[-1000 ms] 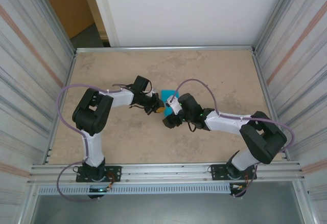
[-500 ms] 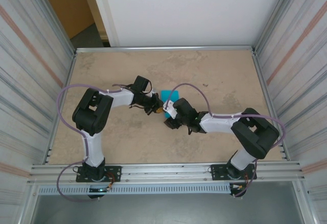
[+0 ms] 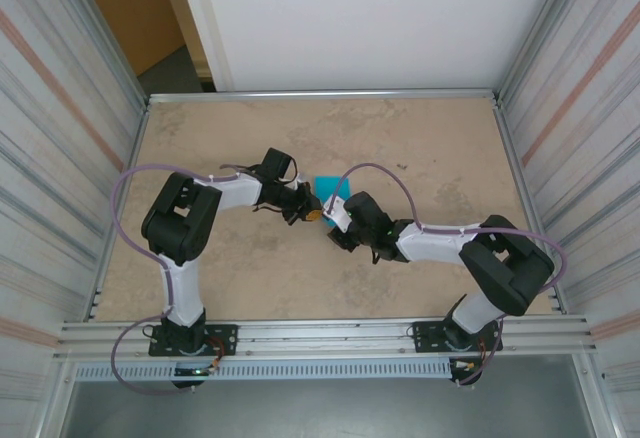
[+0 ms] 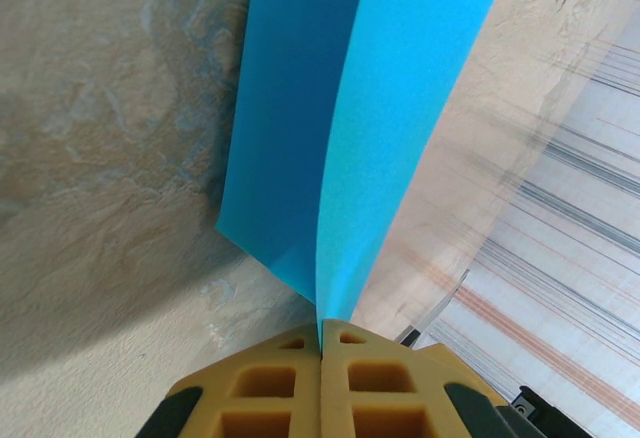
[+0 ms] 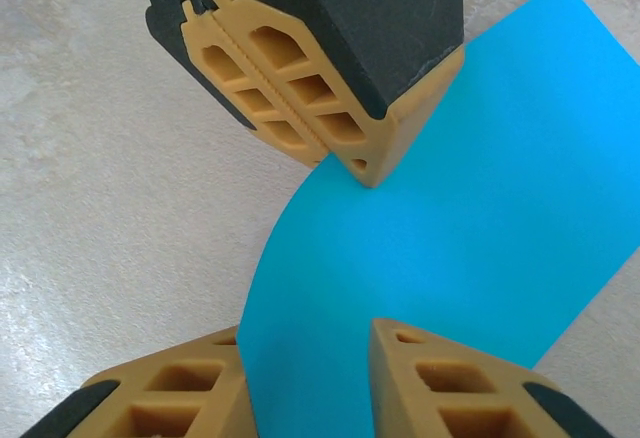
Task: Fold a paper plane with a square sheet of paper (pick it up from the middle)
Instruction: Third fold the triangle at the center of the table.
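The left tool (image 4: 321,336) is clamped tight on the edge of the square sheet of paper (image 4: 385,108). Its two orange fingers (image 4: 265,388) are pressed flat together, and the teal-blue sheet rises out of the seam between them. In the right wrist view the same left tool (image 5: 345,158) reaches in from the top, its tips at the sheet's (image 5: 460,208) upper edge, where the paper bends into a curve.

The right tool (image 5: 305,343) stands partly open, one orange finger (image 5: 165,398) on each side of the sheet and the paper running down through the gap. Whether either pad presses on it cannot be made out.

From above, the left tool (image 3: 308,210) and the right tool (image 3: 332,223) meet tip to tip near the middle of the mottled beige tabletop (image 3: 430,138). The sheet (image 3: 331,187) shows just beyond them, toward the back. The black wrists cover its near part, so its full outline is hidden there.

A lilac cable (image 3: 125,198) loops off the left arm. Pale striped walls (image 3: 50,108) close in both sides, a white panel (image 3: 380,18) stands behind, and an aluminium rail (image 3: 320,336) runs along the near edge.

In the left wrist view the sheet shows a darker and a lighter panel meeting along one line, though crease or soft bend is hard to tell. Its far end is cut off by the top of the frame. In the right wrist view the sheet's lower end runs out of frame between the fingers.
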Controlling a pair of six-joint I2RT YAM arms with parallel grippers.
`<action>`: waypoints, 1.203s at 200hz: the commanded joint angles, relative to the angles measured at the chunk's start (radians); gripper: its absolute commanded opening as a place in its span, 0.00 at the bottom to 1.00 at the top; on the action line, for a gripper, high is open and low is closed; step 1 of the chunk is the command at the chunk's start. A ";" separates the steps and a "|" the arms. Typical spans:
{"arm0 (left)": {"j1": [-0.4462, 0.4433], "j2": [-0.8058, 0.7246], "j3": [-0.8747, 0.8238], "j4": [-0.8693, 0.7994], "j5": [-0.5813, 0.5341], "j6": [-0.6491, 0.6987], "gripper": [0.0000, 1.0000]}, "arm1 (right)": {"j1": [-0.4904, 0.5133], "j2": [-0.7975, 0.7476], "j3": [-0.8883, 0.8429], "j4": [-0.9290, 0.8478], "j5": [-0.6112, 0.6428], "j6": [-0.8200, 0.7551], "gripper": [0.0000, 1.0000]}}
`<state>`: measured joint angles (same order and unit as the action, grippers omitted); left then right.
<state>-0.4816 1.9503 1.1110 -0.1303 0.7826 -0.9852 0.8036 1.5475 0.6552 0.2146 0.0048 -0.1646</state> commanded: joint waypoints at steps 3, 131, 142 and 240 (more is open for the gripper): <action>0.001 -0.035 0.014 -0.026 0.009 -0.004 0.00 | -0.018 -0.015 0.013 0.004 -0.059 0.031 0.27; 0.089 -0.152 0.076 -0.086 -0.079 0.159 0.27 | -0.139 -0.004 0.103 -0.197 -0.525 0.168 0.02; 0.063 -0.112 0.114 -0.091 -0.077 0.169 0.26 | -0.141 0.009 0.113 -0.211 -0.549 0.176 0.02; -0.031 0.129 0.353 -0.376 -0.189 0.313 0.12 | -0.149 0.094 0.145 -0.225 -0.620 0.266 0.00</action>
<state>-0.4942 2.0396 1.4151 -0.4000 0.6369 -0.7383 0.6651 1.6188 0.7689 0.0128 -0.5812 0.0719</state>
